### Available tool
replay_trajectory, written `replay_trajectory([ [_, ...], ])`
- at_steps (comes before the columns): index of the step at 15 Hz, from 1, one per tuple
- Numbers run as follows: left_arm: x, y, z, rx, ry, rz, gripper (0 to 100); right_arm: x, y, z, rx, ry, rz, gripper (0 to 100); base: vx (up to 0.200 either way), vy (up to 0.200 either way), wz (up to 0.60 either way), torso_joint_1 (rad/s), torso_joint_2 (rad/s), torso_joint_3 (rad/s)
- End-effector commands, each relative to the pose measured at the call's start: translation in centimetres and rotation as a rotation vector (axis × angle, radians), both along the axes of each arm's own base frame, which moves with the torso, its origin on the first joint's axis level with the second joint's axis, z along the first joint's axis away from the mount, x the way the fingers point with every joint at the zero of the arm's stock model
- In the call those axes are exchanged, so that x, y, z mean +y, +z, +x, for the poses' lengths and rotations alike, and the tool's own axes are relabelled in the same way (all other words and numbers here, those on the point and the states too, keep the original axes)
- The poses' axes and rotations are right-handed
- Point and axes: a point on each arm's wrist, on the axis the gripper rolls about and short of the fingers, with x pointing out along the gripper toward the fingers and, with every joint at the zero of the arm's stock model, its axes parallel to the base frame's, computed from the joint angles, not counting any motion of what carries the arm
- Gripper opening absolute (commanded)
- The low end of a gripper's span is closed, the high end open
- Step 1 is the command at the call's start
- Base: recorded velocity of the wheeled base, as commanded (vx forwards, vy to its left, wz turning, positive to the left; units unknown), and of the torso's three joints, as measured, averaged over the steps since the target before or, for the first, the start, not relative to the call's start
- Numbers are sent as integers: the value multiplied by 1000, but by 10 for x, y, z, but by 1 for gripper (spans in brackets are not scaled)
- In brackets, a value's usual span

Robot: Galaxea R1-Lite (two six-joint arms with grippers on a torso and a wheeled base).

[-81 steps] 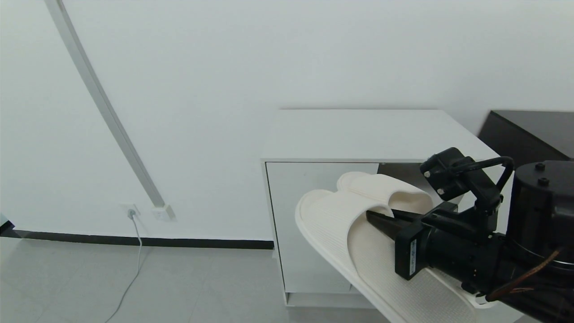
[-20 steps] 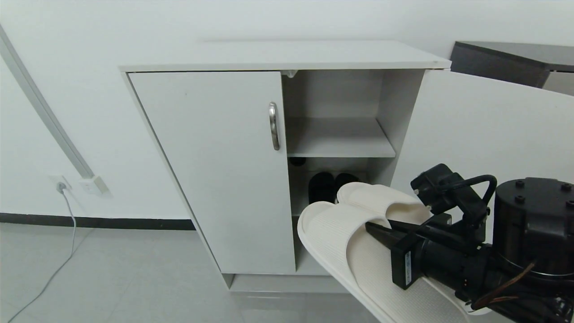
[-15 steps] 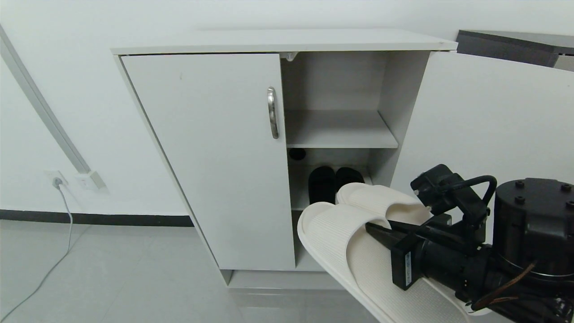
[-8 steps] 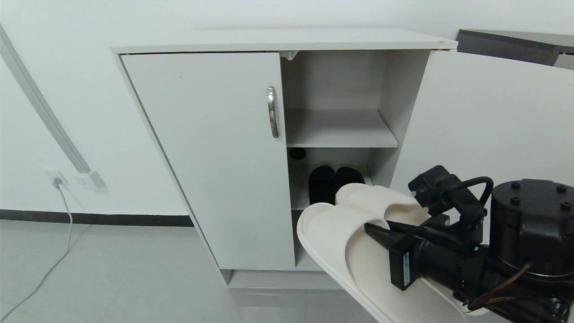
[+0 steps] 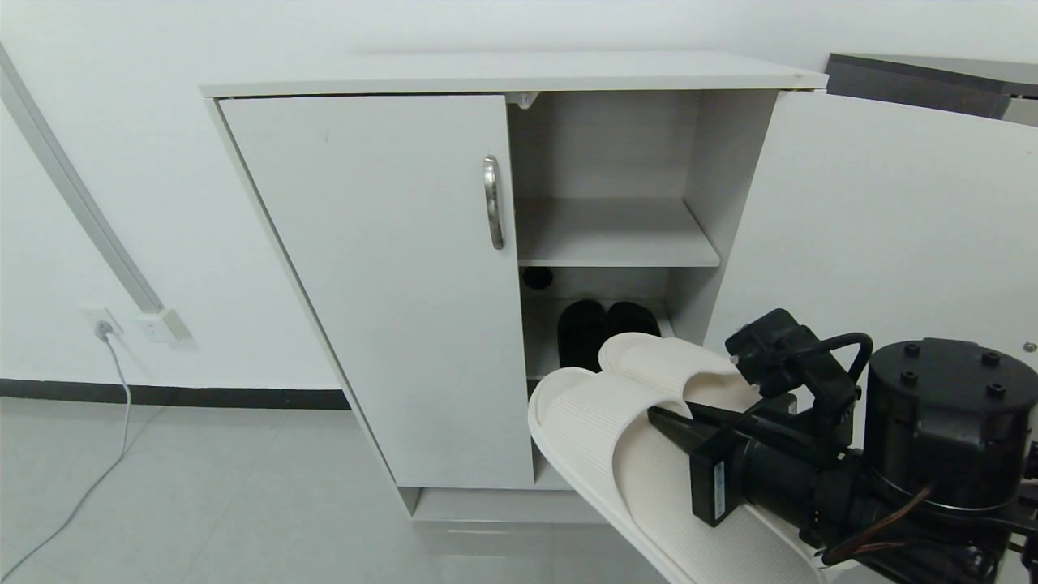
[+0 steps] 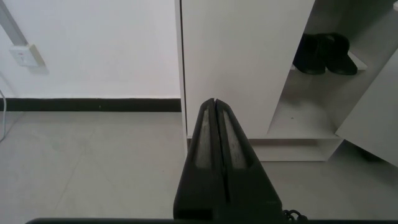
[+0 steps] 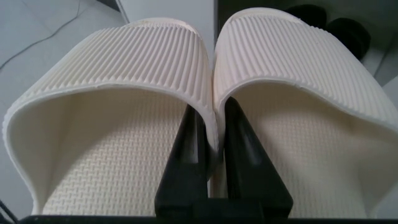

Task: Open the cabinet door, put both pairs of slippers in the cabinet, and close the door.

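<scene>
The white cabinet [image 5: 511, 77] stands against the wall with its right door [image 5: 876, 219] swung open and its left door [image 5: 381, 276] closed. A black pair of slippers [image 5: 604, 328] sits on the middle shelf inside, also seen as the black slippers [image 6: 326, 53]. My right gripper [image 5: 669, 422] is shut on the inner edges of a white pair of slippers [image 5: 616, 414], held in front of the open compartment, low and to the right. The white slippers [image 7: 205, 74] lie side by side around the fingers [image 7: 189, 146]. My left gripper [image 6: 214, 109] is shut and holds nothing, low before the cabinet's closed door.
An empty upper shelf [image 5: 616, 235] sits above the black pair. A metal handle [image 5: 491, 203] is on the closed door. A dark table [image 5: 932, 81] stands behind the open door. A wall socket and cable [image 5: 105, 332] are at the left over grey floor.
The camera swung toward the cabinet, now seen head-on with its right door open. In the last second my right gripper with the white slippers edged forward and left toward the opening.
</scene>
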Motion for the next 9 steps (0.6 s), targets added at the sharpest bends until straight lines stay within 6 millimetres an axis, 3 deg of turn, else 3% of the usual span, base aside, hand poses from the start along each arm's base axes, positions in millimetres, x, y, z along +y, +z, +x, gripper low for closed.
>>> replay_trajectory([
  [1, 0, 0, 0, 1, 1, 0, 0, 0, -4, 0, 7, 15, -10, 0, 0, 0, -600, 2, 2, 2],
  [6, 0, 0, 0, 1, 1, 0, 0, 0, -6, -1, 9, 22, -23, 0, 0, 0, 0, 0, 0, 0],
  [8, 0, 0, 0, 1, 1, 0, 0, 8, -3, 3, -3, 5, -18, 0, 0, 0, 0, 0, 0, 0],
  [9, 0, 0, 0, 2, 1, 0, 0, 26, 2, 14, -24, -106, -17, 0, 0, 0, 0, 0, 0, 0],
])
